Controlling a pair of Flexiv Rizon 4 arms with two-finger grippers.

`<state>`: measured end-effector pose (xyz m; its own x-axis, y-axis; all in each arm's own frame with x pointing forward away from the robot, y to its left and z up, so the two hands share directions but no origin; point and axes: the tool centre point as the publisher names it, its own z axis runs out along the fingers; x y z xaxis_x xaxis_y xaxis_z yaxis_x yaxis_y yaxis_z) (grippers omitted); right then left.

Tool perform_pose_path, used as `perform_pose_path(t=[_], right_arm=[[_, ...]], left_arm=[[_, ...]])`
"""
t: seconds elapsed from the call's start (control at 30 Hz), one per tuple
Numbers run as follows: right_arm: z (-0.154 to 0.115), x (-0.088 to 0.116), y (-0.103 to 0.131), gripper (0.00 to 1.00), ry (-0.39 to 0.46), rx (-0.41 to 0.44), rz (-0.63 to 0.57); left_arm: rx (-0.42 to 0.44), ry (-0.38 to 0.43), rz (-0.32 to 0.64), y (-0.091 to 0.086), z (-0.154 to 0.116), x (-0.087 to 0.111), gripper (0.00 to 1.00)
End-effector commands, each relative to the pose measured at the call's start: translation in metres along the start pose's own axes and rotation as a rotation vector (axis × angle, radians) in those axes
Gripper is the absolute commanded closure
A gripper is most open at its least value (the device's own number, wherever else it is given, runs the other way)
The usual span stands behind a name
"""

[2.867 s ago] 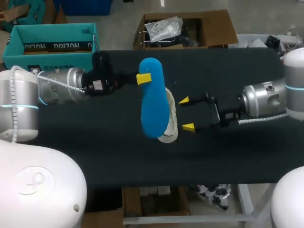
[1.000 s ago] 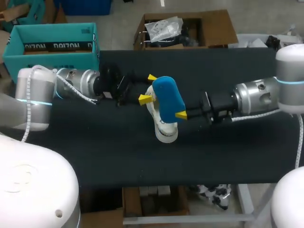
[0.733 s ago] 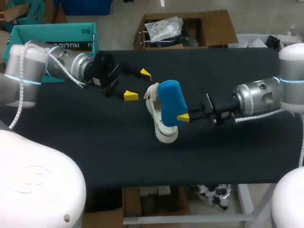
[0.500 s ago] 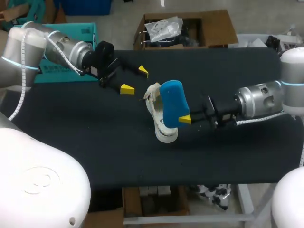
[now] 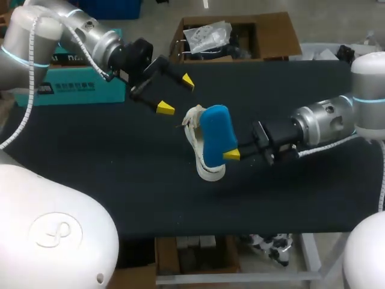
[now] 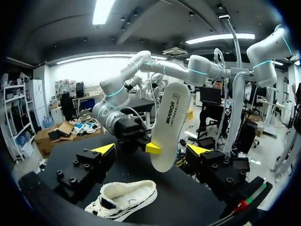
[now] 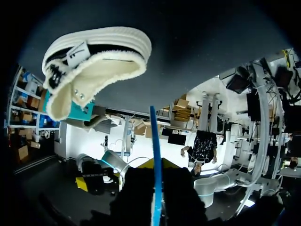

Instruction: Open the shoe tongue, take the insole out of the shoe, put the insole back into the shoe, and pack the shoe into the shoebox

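Both fingers of your right gripper [image 5: 231, 155] are clamped on the lower end of the blue insole [image 5: 215, 129], which stands steeply over the white shoe [image 5: 206, 172] lying on the table [image 5: 120, 174], while your left gripper [image 5: 175, 94], fingers apart, hovers farther off.

In the head view, your right gripper [image 7: 156, 189] shows only one yellow tip [image 5: 231, 155]. The other is hidden behind the blue insole [image 5: 215, 133] between the jaws. That insole also covers most of the shoe [image 5: 209, 173] under the jaws. From the right wrist you see the insole only by its edge, as a thin line. Your left arm [image 5: 90, 39] crosses over the shoebox [image 5: 78, 90], so you see only part of it.
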<state>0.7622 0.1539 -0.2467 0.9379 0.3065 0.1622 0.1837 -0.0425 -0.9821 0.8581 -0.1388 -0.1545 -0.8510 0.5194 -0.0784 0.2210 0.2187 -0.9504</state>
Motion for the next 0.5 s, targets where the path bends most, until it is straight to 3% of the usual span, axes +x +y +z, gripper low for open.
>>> perform_pose_path(t=[0.03, 0.17, 0.5], right_arm=[[0.006, 0.0, 0.001, 1.0, -0.041, 0.019, 0.012], [0.013, -0.01, -0.003, 1.0, -0.102, 0.012, 0.022], [0.003, -0.041, -0.005, 1.0, -0.104, 0.005, -0.063]], left_arm=[[0.092, 0.446, 0.192, 0.013, -0.006, -0.013, 0.0], [0.115, 0.54, 0.215, 0.02, -0.006, -0.009, 0.0], [0.134, 0.592, 0.217, 0.036, -0.01, -0.006, 0.0]])
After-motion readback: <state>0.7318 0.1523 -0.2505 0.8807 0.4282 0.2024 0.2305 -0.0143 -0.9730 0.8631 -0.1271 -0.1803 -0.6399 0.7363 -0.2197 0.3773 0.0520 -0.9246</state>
